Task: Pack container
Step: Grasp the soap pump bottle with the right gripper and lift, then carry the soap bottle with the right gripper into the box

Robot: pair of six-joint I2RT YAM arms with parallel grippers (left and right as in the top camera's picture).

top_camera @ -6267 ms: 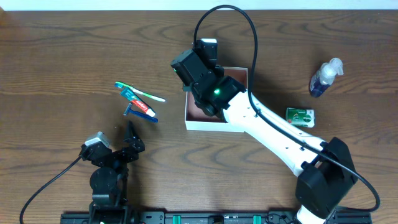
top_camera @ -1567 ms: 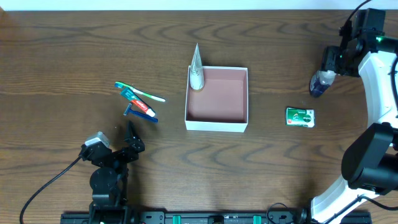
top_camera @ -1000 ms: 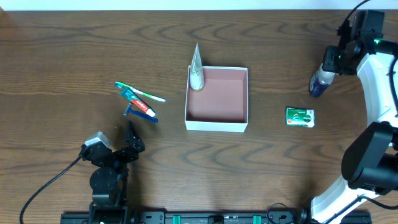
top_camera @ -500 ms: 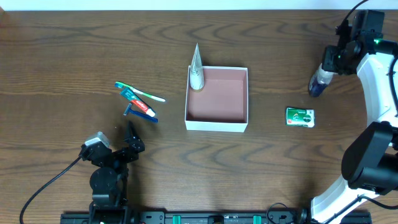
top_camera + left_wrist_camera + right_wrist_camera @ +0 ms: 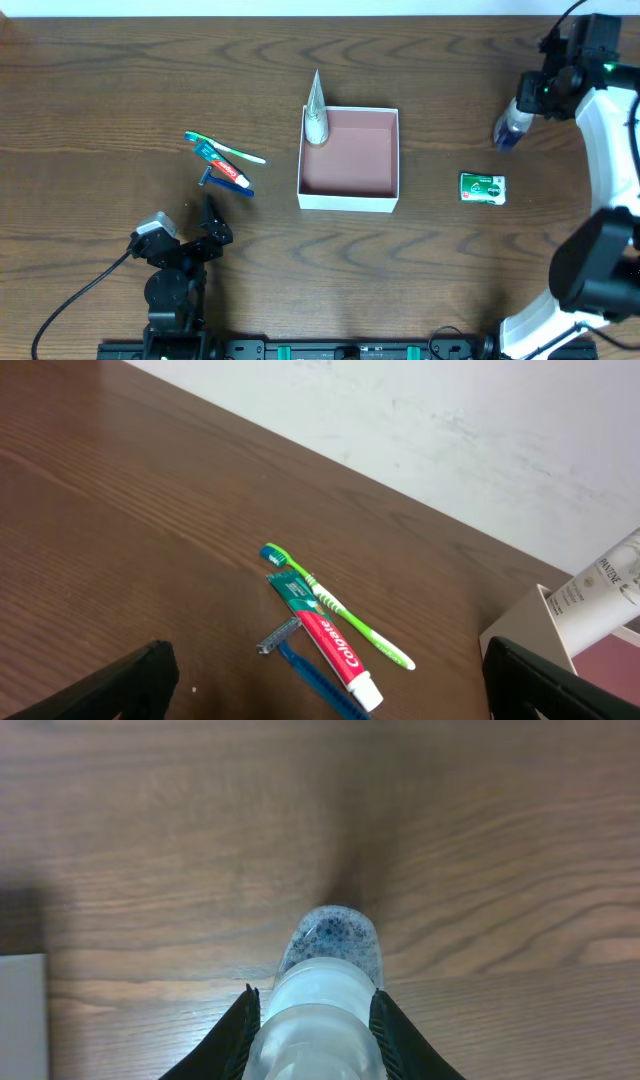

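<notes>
Resting flat, the square container (image 5: 348, 203) opens straight upward.

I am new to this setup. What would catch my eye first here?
The white-walled container sits centrally, a pale tube standing in its far-left corner. At the far right, the right end effector grips a blue bottle by its neck.

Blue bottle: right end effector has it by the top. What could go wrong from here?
1. The right end effector pinches the blue bottle only at its pale top, so the body could swing or slip out.
2. The white tube leans up out of a corner of the container; a careless drop could knock it.
3. The green packet lies in front of the bottle, and a low carry might clip it.
</notes>
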